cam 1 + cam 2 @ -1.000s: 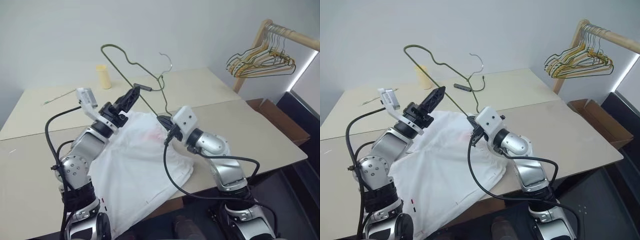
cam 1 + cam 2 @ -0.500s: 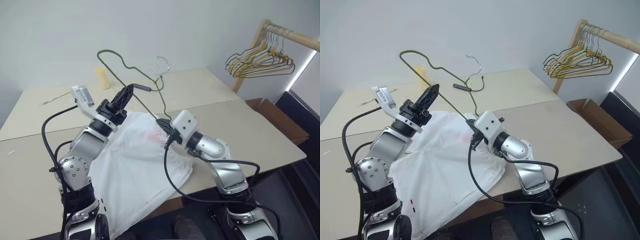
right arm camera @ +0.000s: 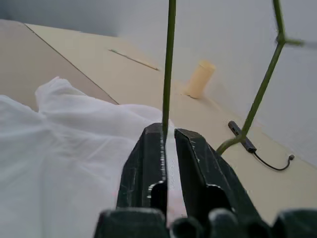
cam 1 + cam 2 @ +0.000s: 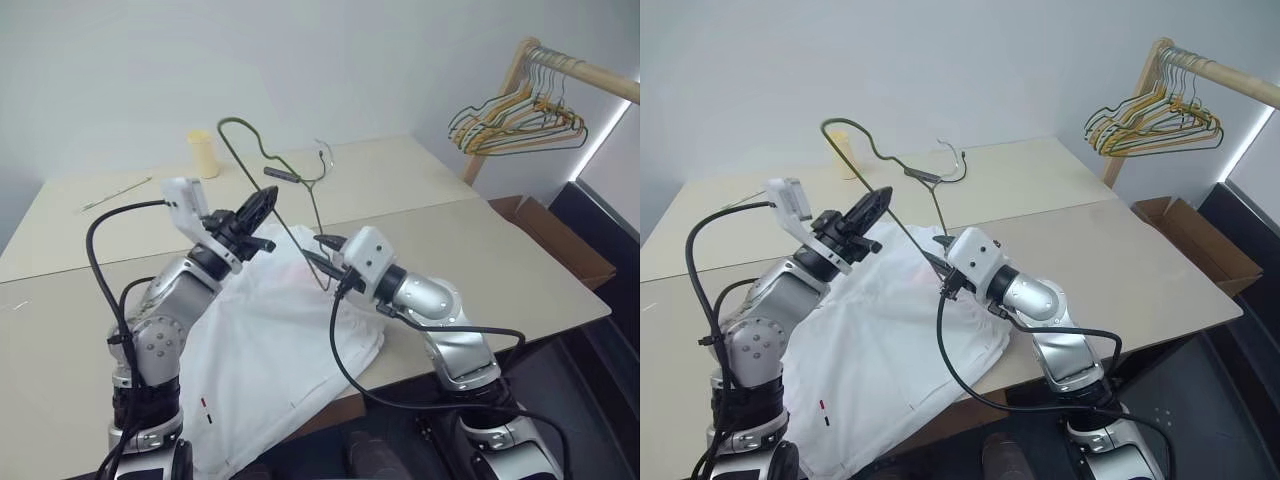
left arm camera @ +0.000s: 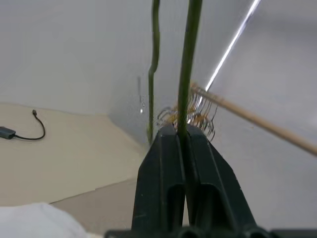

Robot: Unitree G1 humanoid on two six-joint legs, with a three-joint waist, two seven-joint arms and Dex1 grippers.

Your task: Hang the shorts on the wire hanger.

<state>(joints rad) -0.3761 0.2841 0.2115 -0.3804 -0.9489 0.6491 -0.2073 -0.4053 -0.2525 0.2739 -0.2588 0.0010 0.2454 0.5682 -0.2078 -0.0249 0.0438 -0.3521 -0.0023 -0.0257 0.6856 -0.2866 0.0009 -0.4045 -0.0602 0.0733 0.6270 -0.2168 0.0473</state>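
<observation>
Cloth first: the shorts lie spread over the middle of the table, white, reaching from the centre of the head view down to its lower left, where they hang past the near edge. Above them, left of centre, the left gripper points up and to the right, its two black fingers pressed together on the wire hanger; in the left wrist view the thin green wire runs straight up out of the closed fingertips. The hanger stands tilted in the air above the cloth, its hook near the upper centre. Further right, at the centre, the right gripper meets the lower part of the same wire just over the waistband. In the right wrist view its fingers stand slightly apart with the wire in the gap, against the left one, though I cannot tell whether they still pinch it. Behind, a pale yellow cup stands on the far table at upper left and a small black cable lies beside it. At the upper right a wooden rail carries a bunch of coloured hangers, and a cardboard box sits below.
</observation>
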